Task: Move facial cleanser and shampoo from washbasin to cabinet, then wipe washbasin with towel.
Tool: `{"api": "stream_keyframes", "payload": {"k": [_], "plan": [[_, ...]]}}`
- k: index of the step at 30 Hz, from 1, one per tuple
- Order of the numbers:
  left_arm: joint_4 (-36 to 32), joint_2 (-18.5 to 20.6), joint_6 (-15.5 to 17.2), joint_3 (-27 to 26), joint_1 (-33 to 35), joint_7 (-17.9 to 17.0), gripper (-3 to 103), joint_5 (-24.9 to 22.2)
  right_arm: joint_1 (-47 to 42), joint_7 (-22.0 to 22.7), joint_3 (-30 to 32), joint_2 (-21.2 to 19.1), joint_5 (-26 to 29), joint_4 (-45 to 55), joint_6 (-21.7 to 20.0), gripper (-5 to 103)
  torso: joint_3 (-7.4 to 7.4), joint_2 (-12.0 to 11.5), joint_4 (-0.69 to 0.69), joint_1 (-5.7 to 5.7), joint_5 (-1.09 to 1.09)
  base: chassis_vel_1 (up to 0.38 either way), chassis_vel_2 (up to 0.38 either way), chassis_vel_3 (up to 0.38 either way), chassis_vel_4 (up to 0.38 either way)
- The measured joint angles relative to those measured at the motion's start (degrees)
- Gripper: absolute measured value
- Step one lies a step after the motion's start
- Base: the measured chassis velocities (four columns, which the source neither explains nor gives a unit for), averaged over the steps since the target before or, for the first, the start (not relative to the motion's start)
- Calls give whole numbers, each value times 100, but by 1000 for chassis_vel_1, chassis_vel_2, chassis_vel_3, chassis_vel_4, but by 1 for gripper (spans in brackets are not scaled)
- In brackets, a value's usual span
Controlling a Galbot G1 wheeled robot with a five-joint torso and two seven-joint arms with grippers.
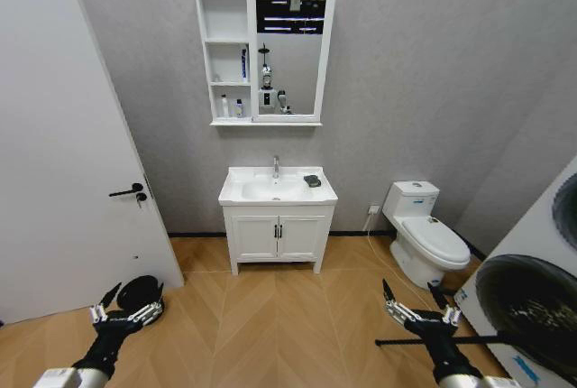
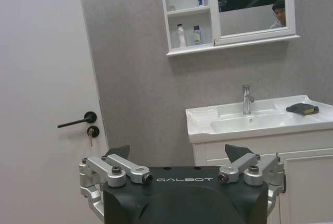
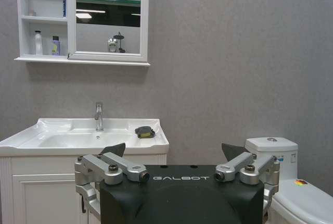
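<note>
The white washbasin [image 1: 236, 195] stands across the room against the far wall, with a chrome tap [image 1: 276, 167]. A dark folded towel [image 1: 312, 180] lies on its right rim, seen also from the wrists as towel [image 2: 302, 109] and towel [image 3: 144, 131]. Above hangs the cabinet [image 1: 203, 54]. Its bottom compartment holds a white bottle [image 1: 224, 106] and a small blue bottle [image 1: 239, 108]; a blue tube [image 1: 243, 63] stands one shelf up. Which is the facial cleanser or shampoo I cannot tell. My left gripper [image 1: 135, 296] and right gripper [image 1: 412, 293] hover high over the floor, both open and empty.
A white door [image 1: 54, 153] with a black handle [image 1: 129, 192] is on the left. A toilet [image 1: 424, 235] stands right of the two-door vanity [image 1: 278, 236]. A washing machine [image 1: 532, 298] is close on my right. Wooden floor lies open between me and the vanity.
</note>
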Motion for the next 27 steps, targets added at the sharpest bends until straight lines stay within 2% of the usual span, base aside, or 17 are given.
{"api": "stream_keyframes", "payload": {"k": [27], "plan": [[0, 0, 0, 0, 0, 0, 100, 0, 0, 0, 0, 0, 0, 0, 0, 100, 0, 0, 0, 0, 0, 0, 0, 0, 0]]}}
